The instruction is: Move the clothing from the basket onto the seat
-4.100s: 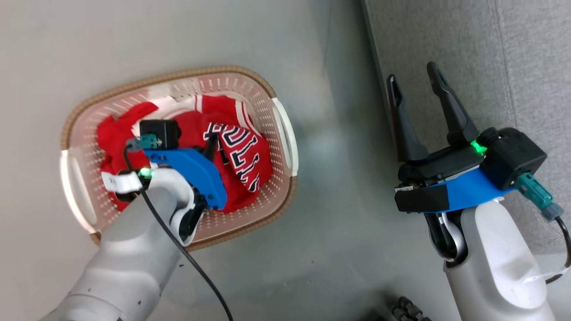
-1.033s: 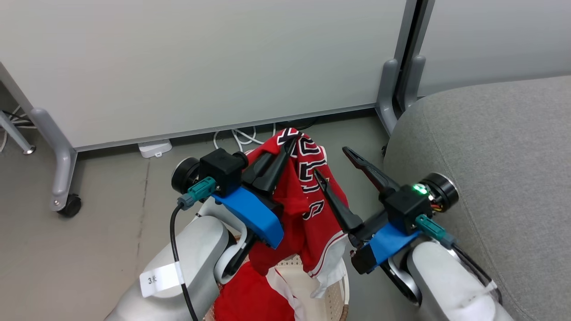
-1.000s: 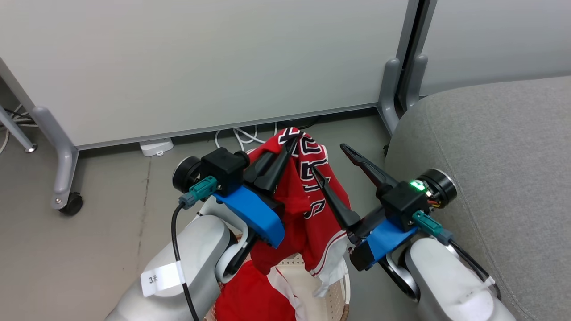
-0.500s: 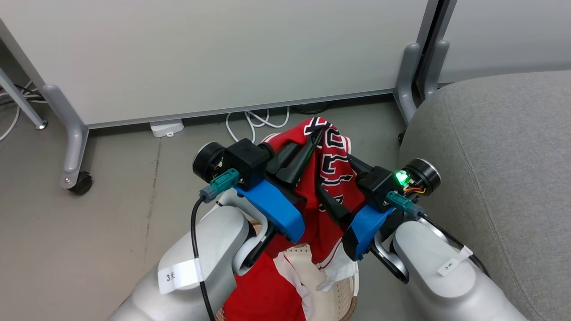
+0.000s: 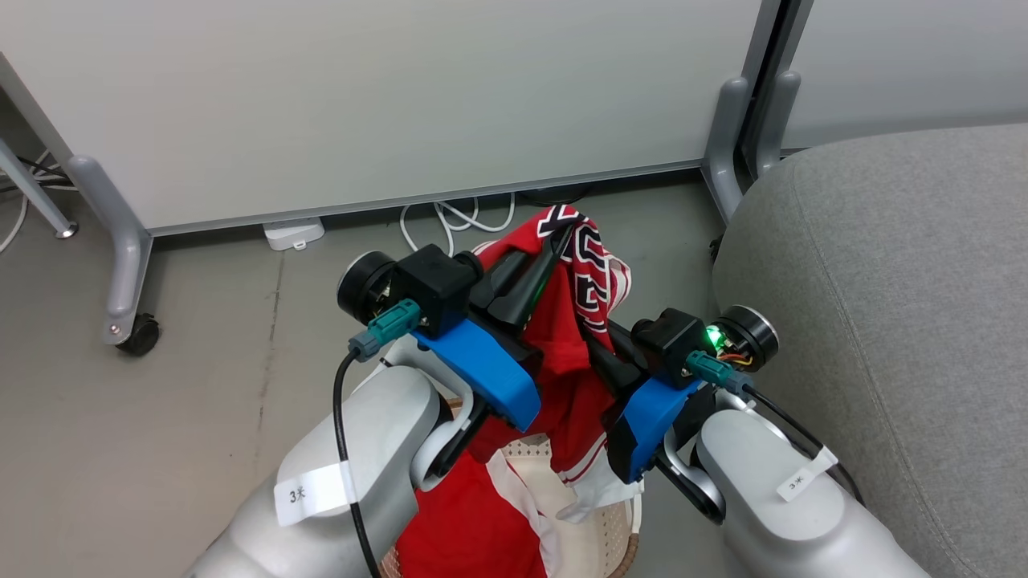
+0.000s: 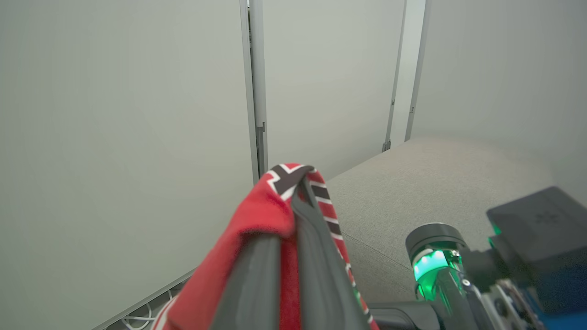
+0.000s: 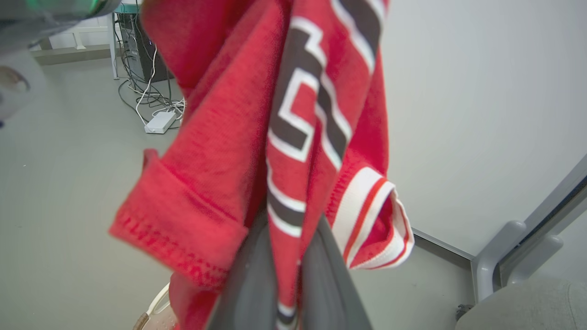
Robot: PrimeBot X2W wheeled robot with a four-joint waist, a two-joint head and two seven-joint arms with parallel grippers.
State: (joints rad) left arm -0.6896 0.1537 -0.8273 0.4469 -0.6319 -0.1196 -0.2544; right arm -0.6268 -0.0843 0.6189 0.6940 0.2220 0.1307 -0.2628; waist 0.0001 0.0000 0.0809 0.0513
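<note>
Both hands are closed on the red jersey [image 5: 590,277], which hangs lifted above the basket [image 5: 620,531] on the floor. The left hand [image 5: 556,250] pinches its topmost fold. The right hand [image 7: 288,256] grips lower down, with cloth squeezed between its two dark fingers.

To do this step well, I judge the two hands should rise together until the trailing hem is above the basket rim. Then they should swing right over the seat [image 5: 899,281], holding an even gap so the cloth is neither stretched nor dropped. They should let go only once the cloth rests on the cushion. The dangling hem could snag the rim or drag the other garment along.

The jersey is a limp red knit, bunched in folds, with black lettering outlined in white and a red-and-white striped band at one opening. A plainer red piece [image 5: 458,530] with white trim lies in the basket beneath it. The light-grey seat stands just beside the basket, on the right.
</note>
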